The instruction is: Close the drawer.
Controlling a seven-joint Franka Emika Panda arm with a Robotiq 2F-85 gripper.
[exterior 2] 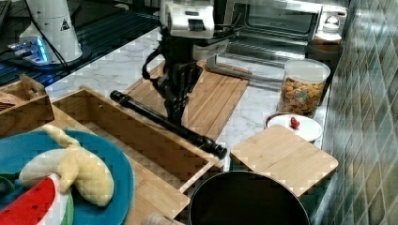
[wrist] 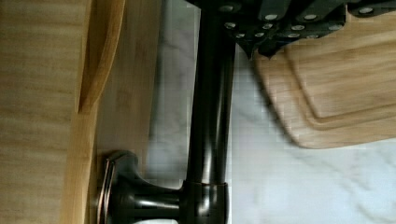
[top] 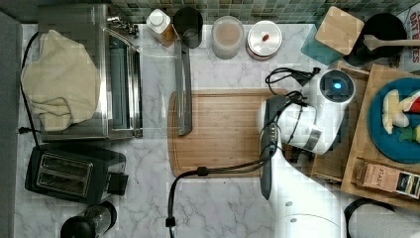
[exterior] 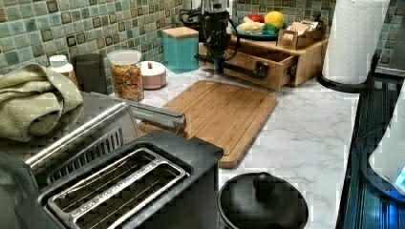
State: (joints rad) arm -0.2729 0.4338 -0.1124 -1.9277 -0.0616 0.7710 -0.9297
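Drawer (exterior 2: 141, 140): sitting pulled well out over the marble counter (top: 223, 208), hanging open from the front of the bamboo organizer (exterior: 310, 57), lying right in front of the jaws as seen in the right view. Closing not yet done, judging by how much bare floor is showing inside.

Lying flat on the opposite side of the jaws, away from the drawer: cutting board (exterior 2: 216, 101), with a strip of marble separating it from the drawer front.

Running straight under the jaws, along the drawer front: dark bar handle (exterior 2: 202, 139), standing off the wood on short posts, one post showing close up in the wrist view beside the bar (wrist: 210, 116).

Hanging tip-down at the handle, about midway along the bar: gripper (exterior 2: 177, 118), reaching down from the arm above the board's edge. Not possible to tell whether the jaws are open or closed, nor whether resting against the bar or clasping it; looking at least touching or very nearly so.

Judging the step in hand: making contact at the handle, just ahead of the push. Calling next for a steady, level shove away from the cutting board and toward the organizer, keeping square to the drawer front, pressing near the bar's middle to avoid skewing and jamming the drawer.
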